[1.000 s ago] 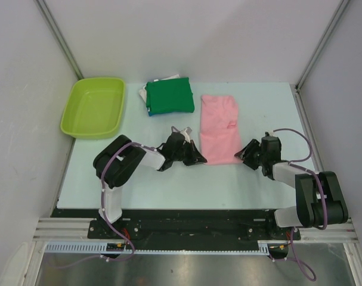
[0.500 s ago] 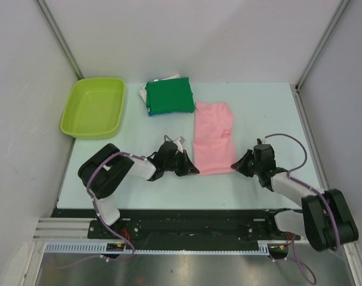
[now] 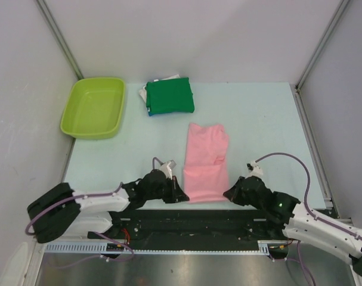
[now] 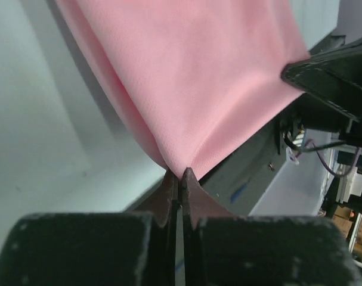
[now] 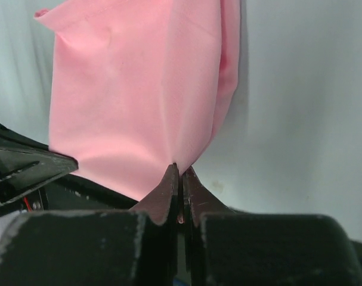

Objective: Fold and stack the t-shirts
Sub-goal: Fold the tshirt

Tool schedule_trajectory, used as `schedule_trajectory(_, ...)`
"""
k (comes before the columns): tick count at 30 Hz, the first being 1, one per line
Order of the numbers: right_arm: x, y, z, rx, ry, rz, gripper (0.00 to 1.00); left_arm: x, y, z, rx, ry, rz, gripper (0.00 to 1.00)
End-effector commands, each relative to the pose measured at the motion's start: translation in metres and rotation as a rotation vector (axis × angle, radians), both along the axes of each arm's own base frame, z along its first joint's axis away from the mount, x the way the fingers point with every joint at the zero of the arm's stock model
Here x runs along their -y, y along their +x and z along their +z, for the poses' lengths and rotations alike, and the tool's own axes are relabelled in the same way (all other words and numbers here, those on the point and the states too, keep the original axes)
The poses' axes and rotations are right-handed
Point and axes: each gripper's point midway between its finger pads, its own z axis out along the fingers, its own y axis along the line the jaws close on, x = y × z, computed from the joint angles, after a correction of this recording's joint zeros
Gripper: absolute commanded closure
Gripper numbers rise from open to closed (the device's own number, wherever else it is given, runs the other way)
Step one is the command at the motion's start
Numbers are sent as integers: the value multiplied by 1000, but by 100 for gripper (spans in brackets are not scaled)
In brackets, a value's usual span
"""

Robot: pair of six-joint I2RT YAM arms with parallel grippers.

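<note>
The pale surface (image 3: 264,119) is the biggest thing here. A lime green tub (image 3: 94,107) sits on it, far ahead of the left tool (image 3: 179,196) and off to its left. A dark green t-shirt (image 3: 170,96), folded into a block, lies far ahead of both tools, a bit more on the left tool's side. It rests on a white t-shirt (image 3: 143,91), whose edge peeks out to the left. The tub and the pile are well apart from both tools.

The pink t-shirt (image 3: 204,162) is folded into a long strip. It lies between the two tools and runs straight away from them. Its near end is at the near edge of the surface. There is a small wrinkle on its right side, about halfway along. The left tool is pinched tight on the near left corner. The right tool (image 3: 228,193) is pinched tight on the near right corner.

Only the top view shows the whole strip, the tub and the pile. The left wrist view shows the tips closed on a little point of pink cloth, with the black right tool (image 4: 330,65) past the cloth. The right wrist view shows a crease going up from the tips and a doubled edge on the cloth's right side.
</note>
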Motion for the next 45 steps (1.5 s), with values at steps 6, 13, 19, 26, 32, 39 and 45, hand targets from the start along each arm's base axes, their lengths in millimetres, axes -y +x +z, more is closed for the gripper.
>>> schedule_trajectory(6,-4,12,48,166,-112,-82,100,-4,16,81,190,-13,75,100)
schedule_trajectory(13,-29,63,120,369,-99,-32,100,5,65,137,348,-8,88,100)
schedule_trajectory(19,-19,115,149,428,-58,-72,100,4,110,163,404,-27,131,100)
schedule_trajectory(26,-16,168,151,430,-9,-99,100,19,154,172,413,-72,141,100)
schedule_trajectory(32,-16,205,141,405,25,-116,100,39,181,154,367,-84,128,100)
schedule_trajectory(39,-14,237,126,357,38,-121,100,45,212,133,322,-86,154,100)
schedule_trajectory(45,-8,263,94,290,52,-137,100,37,247,110,273,-79,193,100)
